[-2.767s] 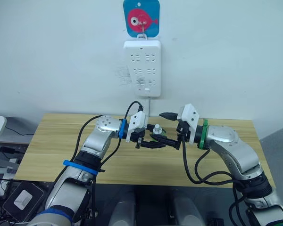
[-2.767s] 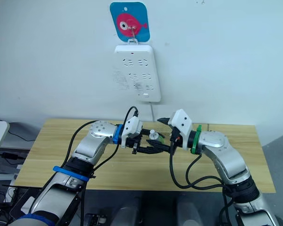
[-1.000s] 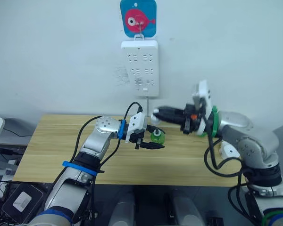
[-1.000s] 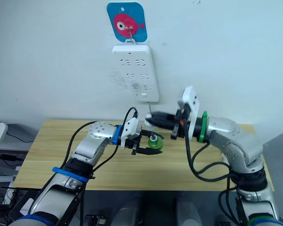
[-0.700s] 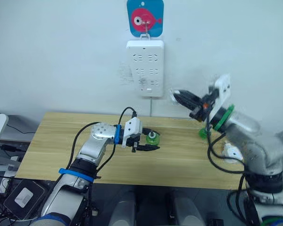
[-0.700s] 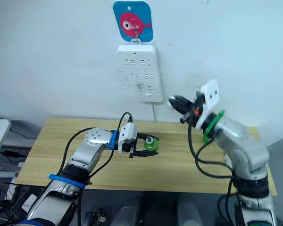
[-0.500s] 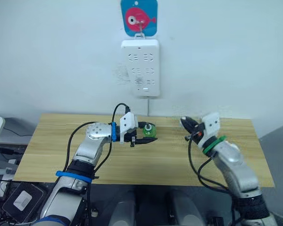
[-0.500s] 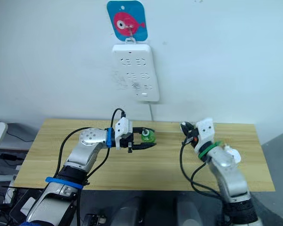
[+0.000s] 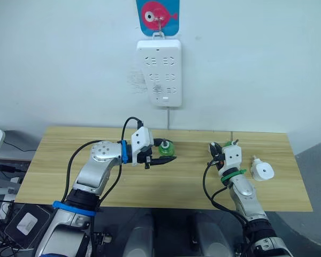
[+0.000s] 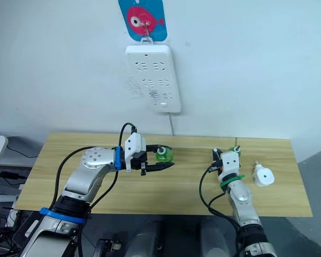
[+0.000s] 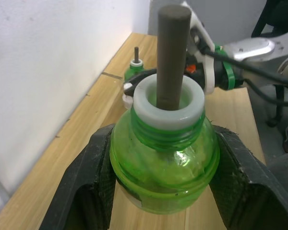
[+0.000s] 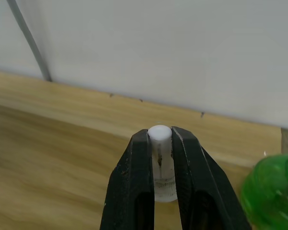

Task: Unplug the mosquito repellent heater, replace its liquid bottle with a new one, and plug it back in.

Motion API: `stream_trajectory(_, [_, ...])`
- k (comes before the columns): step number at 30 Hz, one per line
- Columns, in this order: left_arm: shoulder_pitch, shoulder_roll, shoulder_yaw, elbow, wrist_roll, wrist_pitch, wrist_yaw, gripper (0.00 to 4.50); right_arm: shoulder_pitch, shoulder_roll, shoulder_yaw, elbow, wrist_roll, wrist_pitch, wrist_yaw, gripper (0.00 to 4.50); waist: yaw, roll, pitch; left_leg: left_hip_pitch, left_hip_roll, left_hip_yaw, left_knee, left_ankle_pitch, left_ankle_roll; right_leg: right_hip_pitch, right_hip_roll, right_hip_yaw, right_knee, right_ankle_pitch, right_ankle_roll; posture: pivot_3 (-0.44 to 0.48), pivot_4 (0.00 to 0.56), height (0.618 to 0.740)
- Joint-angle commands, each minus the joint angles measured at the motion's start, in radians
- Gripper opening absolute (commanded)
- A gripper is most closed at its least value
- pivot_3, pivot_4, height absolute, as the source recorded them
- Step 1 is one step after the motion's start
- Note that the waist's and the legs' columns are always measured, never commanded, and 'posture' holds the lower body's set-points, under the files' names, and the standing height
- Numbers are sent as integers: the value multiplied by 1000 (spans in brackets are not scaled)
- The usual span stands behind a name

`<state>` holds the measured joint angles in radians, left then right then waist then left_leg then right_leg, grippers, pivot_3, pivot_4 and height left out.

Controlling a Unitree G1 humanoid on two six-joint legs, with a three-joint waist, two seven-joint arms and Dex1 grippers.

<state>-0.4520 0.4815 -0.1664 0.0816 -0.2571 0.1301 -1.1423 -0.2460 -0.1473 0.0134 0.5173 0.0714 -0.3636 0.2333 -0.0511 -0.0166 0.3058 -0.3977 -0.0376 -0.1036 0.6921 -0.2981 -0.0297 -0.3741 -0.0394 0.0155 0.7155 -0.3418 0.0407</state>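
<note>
My left gripper (image 11: pixel 158 191) pinches the new bottle (image 11: pixel 164 155), its cap off; my right gripper (image 12: pixel 159 143) pinches the white cap (image 12: pixel 160 160). The old bottle (image 10: pixel 235 151) stands just behind it; the heater (image 9: pixel 262 171) lies near.

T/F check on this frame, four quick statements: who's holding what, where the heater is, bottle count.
1. The left gripper is shut on a green bottle with a bare wick. True.
2. The heater is plugged into the power strip. False: the heater lies on the table at the robot's right, and nothing is plugged into the power strip on the wall.
3. The right gripper is shut on a small white cap. True.
4. There is just one green bottle in the scene. False: a second green bottle with a wick stands on the table close to the right gripper.
</note>
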Motion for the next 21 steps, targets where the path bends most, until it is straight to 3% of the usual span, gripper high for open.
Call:
stream_trajectory(1, [-2, 5, 10, -47, -19, 5, 1, 2267, -27, 13, -30, 46, 14, -58, 2, 219, 0, 0, 3, 0, 0, 0, 0, 0, 0, 0, 0, 0, 0, 0, 0, 56, 342, 740])
stream_trajectory(7, [-10, 4, 8, -43, -20, 8, -2, 2267, -70, 30, -38, 141, 1, -79, 4, 219, 0, 0, 4, 0, 0, 0, 0, 2, -3, 0, 0, 0, 0, 0, 0, 60, 337, 740])
stream_trajectory(14, [-13, 2, 8, -44, -20, 9, 2, 2267, -86, 15, -34, 163, -9, -109, 27, 2597, 1, 0, 4, 0, 0, 0, -1, 2, -4, 0, 0, 0, 0, 0, 0, 60, 325, 740])
stream_trajectory(17, [-13, -5, 5, -37, -17, 1, 5, 2267, -56, -10, -14, 62, 0, -84, 90, 2597, 1, 0, 4, 0, 0, 0, -1, 2, -4, 0, 0, 0, 0, 0, 0, 50, 318, 740])
stream_trajectory(21, [-29, -31, 0, -2, -11, -27, 10, 2267, 6, -70, 26, -201, 47, 40, 211, 2597, 1, 0, 4, 0, 0, -1, -1, 2, -4, 0, 0, 0, -1, 0, 0, 22, 298, 740])
